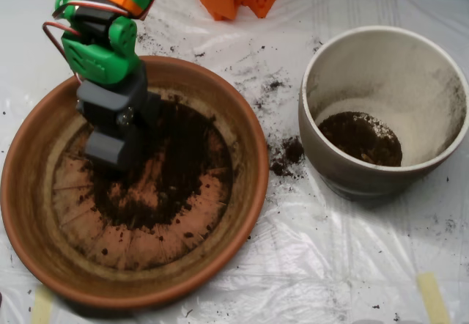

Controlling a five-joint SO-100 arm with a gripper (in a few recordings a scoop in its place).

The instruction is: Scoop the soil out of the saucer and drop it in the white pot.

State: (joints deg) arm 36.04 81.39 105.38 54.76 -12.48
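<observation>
A crinkled clear plastic sheet (330,265) covers the white counter (440,1), catching soft glare from the light above. Strips of yellowish tape (434,295) hold it at the near right, near left and far edges.

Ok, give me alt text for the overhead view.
A grey gripper sits down in the soil inside a terracotta saucer. To the right stands a white pot holding a little soil, with spilled crumbs on the plastic sheet between them.
</observation>
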